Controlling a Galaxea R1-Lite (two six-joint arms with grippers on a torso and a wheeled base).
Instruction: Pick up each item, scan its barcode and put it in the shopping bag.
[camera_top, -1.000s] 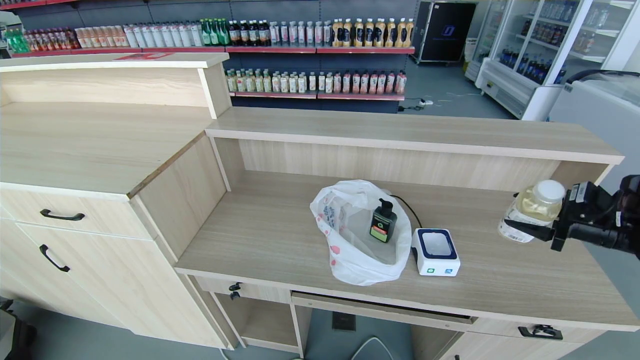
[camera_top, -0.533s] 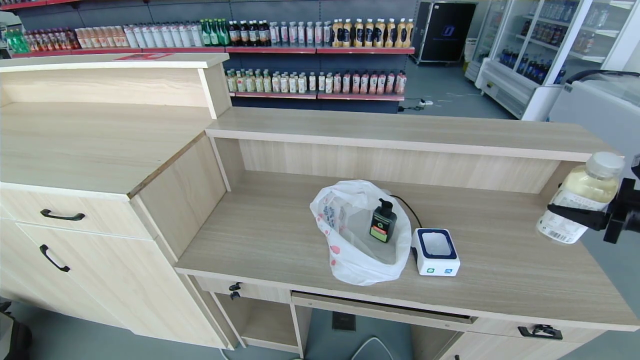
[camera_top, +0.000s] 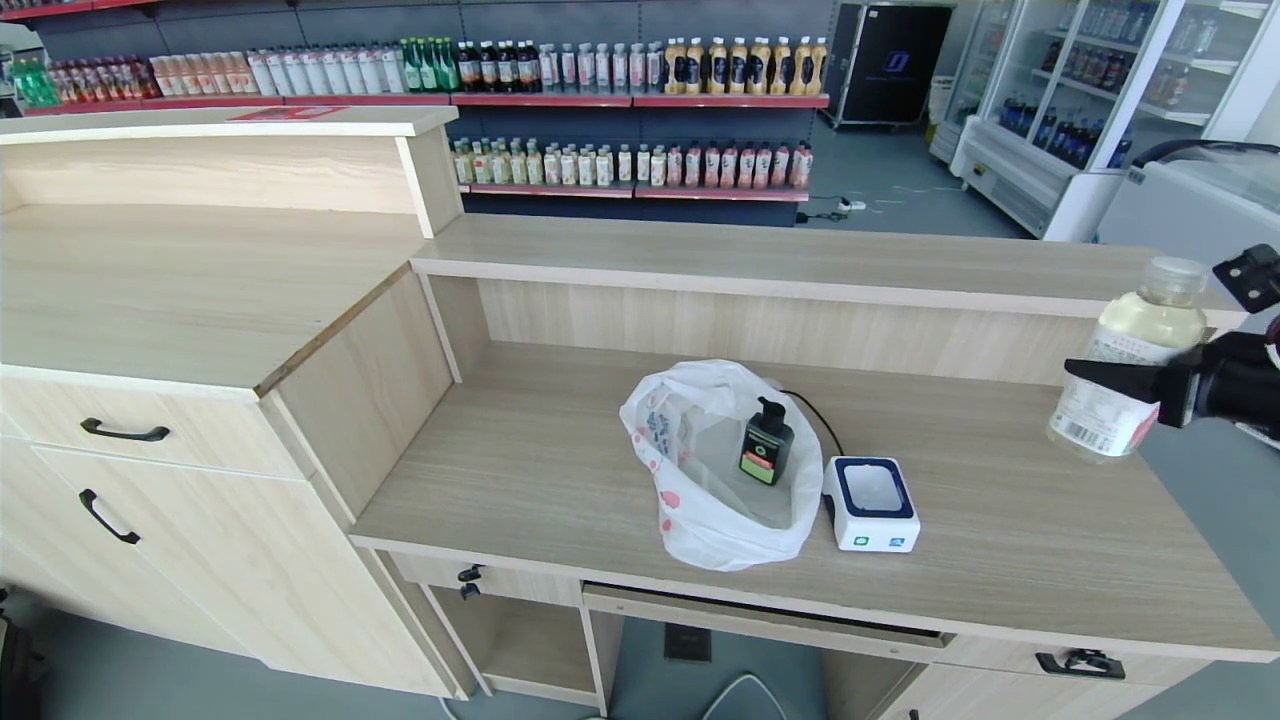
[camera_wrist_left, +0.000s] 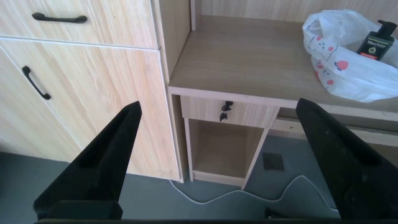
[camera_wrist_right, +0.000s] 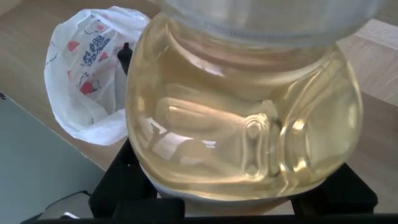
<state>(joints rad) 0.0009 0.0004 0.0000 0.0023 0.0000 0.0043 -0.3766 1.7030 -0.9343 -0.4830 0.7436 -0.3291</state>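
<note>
Bottle (camera_top: 1150, 325) of pale yellow liquid noted at the right end of the counter (camera_top: 540, 460), held clear of the wood and roughly upright, with the whitish cap uppermost. It is clamped across its labelled lower half by the right gripper (camera_top: 1105, 380); one dark finger is seen lying over the front of the label, and a barcode (camera_top: 1085, 432) is visible low on the label below it. In the right wrist view the bottle (camera_wrist_right: 242, 124) is seen from close above, with the shopping bag (camera_wrist_right: 81, 81) lying beyond it. Shopping bag (camera_top: 690, 520), white plastic with red print, is set open near the middle of the counter, well apart from the held bottle. A dark pump bottle (camera_top: 767, 445) is standing upright inside it. A small white scanner (camera_top: 872, 500) is placed just beside the bag on its right, and a black cable (camera_top: 825, 425) is run behind it. Left gripper (camera_wrist_left: 217, 162) is recorded high, in front of the counter's left end and above the level of its top, with its fingers spread wide apart and nothing between them; the bag (camera_wrist_left: 339, 68) and pump bottle (camera_wrist_left: 376, 40) are seen past it on the counter.
</note>
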